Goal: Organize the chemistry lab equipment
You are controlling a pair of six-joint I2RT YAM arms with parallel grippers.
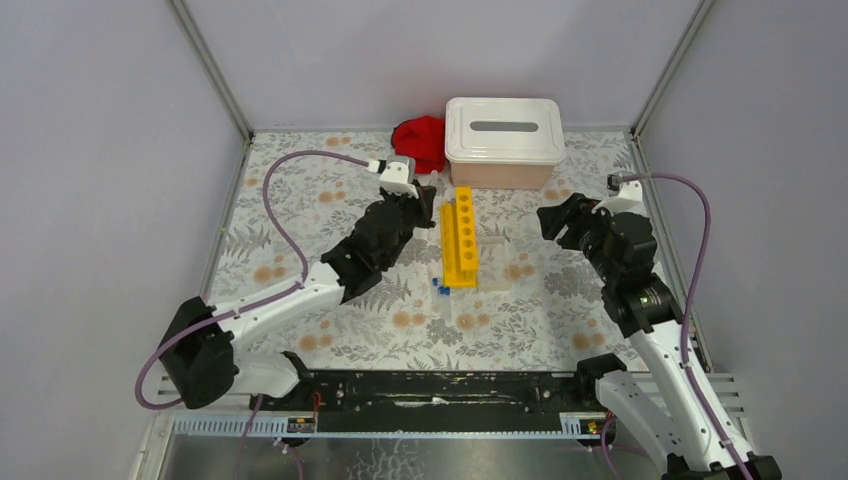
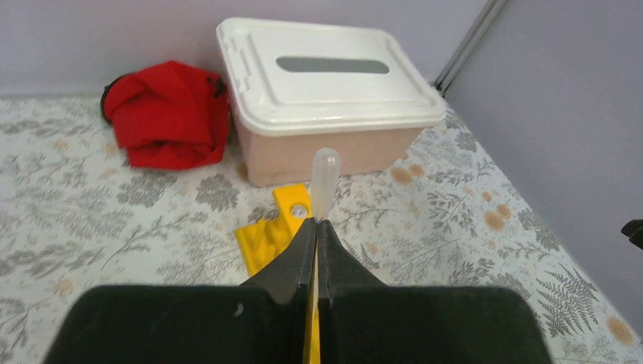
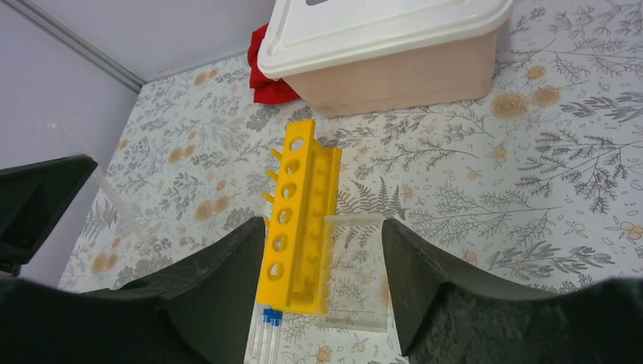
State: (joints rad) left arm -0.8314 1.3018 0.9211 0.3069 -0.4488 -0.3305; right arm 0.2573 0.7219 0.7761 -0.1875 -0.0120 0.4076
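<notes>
The long yellow test-tube rack lies on the table's middle, its holes empty. My left gripper hovers at its far left end, shut on a small clear tube that sticks out past the fingertips above the rack. Two blue-capped tubes lie at the rack's near end and also show in the right wrist view. My right gripper is open and empty, right of the rack. The pinkish bin with white lid stands behind. The tongs are out of view.
A red cloth lies left of the bin at the back. A clear plastic box stands against the rack's right side. Grey walls with metal corner posts close in the flowered table on three sides.
</notes>
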